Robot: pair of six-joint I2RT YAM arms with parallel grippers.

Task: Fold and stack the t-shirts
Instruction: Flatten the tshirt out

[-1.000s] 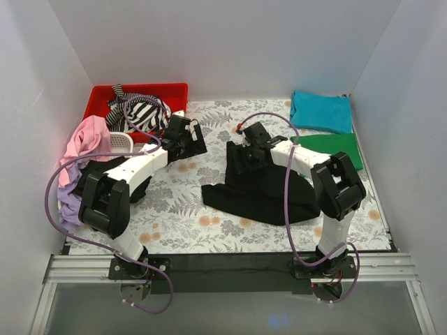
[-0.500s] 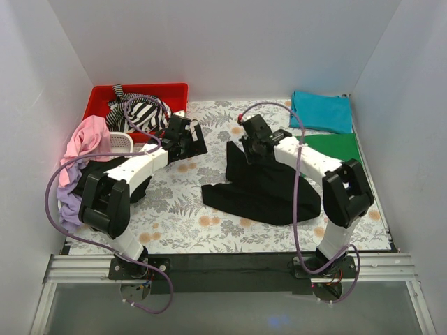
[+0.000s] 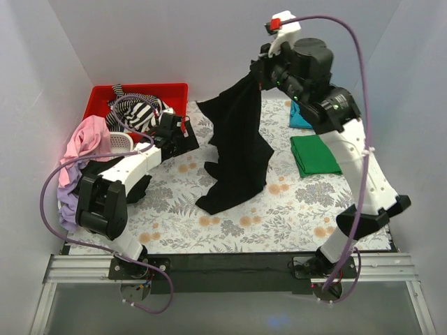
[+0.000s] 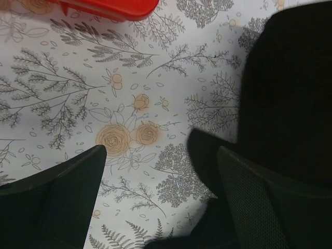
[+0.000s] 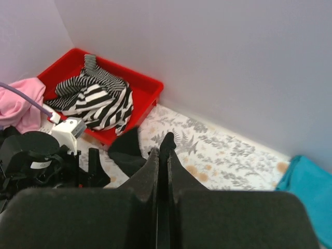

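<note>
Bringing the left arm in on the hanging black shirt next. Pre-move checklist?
1. Right gripper shut on the black t-shirt: ok, pinched at its top.
2. Shirt clear of the table: cannot tell, its lower end hangs at or near the surface.
3. Shirt spread for folding: not ok, hangs bunched.
4. Left gripper open and empty: ok.
5. Green t-shirt folded, out of the way: ok.

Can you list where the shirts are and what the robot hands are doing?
Right gripper: shut on the black t-shirt, held high
Left gripper: open, low over the table, holding nothing
Striped t-shirt: in the red bin
Green t-shirt: folded, right side
Teal t-shirt: behind the green one
Pink t-shirt: by the white basket, left
</note>
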